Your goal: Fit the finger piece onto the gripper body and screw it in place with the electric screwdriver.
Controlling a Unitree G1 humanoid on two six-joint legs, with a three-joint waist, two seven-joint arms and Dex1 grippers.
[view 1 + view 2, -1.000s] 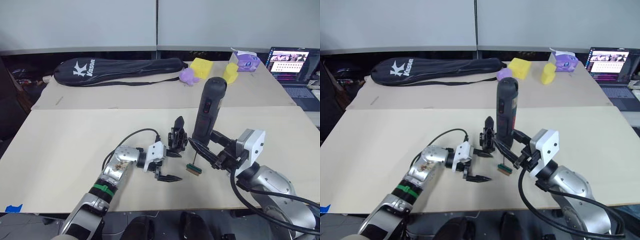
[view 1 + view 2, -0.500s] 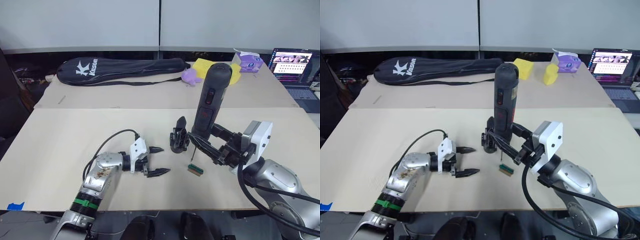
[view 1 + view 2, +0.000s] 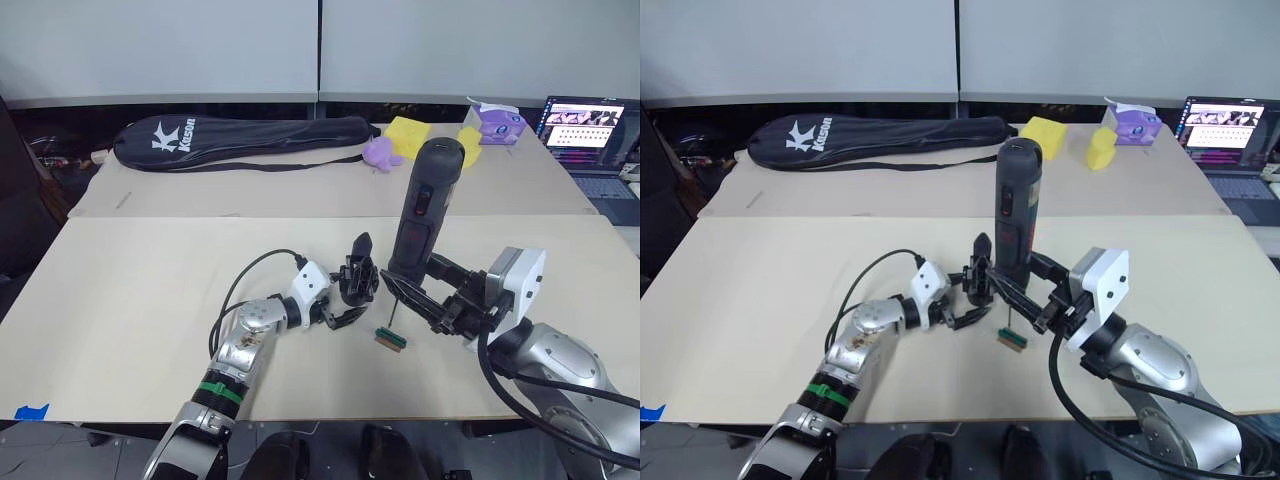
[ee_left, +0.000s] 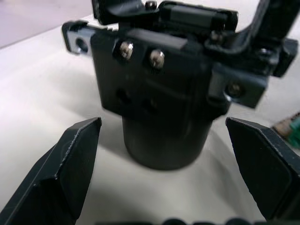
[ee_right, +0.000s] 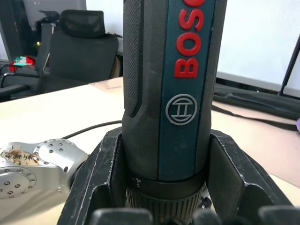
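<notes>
The gripper body [image 3: 356, 281] stands on the near table with one pointed black finger rising from it. My left gripper [image 3: 349, 299] is open, its fingers on either side of the body's round base [image 4: 161, 140] without closing on it. My right gripper [image 3: 417, 287] is shut on the electric screwdriver [image 3: 420, 210], holding it upright just right of the body. In the right wrist view the screwdriver's barrel [image 5: 171, 89] sits between both fingers. Its thin bit points down beside a small green block [image 3: 389, 339]. The finger piece is hidden.
A black racket bag [image 3: 240, 132] lies across the far table. Yellow sponges [image 3: 404, 134], a purple toy [image 3: 377, 152] and a tissue box [image 3: 493, 121] sit behind the screwdriver. A laptop [image 3: 588, 135] is at the far right. A seam runs between the two tables.
My left gripper has moved right across the table, from open table to straddling the gripper body's base. The screwdriver has shifted slightly in my right gripper's hold.
</notes>
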